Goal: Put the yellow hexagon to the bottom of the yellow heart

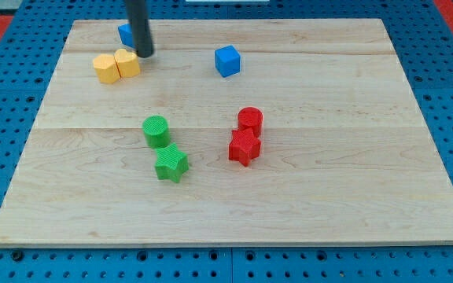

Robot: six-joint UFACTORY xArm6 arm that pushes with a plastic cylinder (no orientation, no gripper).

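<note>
Two yellow blocks sit touching at the view's upper left. The left one (106,68) looks like the yellow hexagon. The right one (127,62) looks like the yellow heart. My tip (145,55) is just to the right of the heart's upper edge, touching it or nearly so. The hexagon lies to the left of the heart and slightly lower in the view.
A blue block (123,33) is partly hidden behind the rod at the top left. A blue cube (227,60) is at top centre. A green cylinder (156,130) and green star (171,163) are mid-board. A red cylinder (250,120) touches a red star (244,147). The wooden board (368,196) lies on blue pegboard.
</note>
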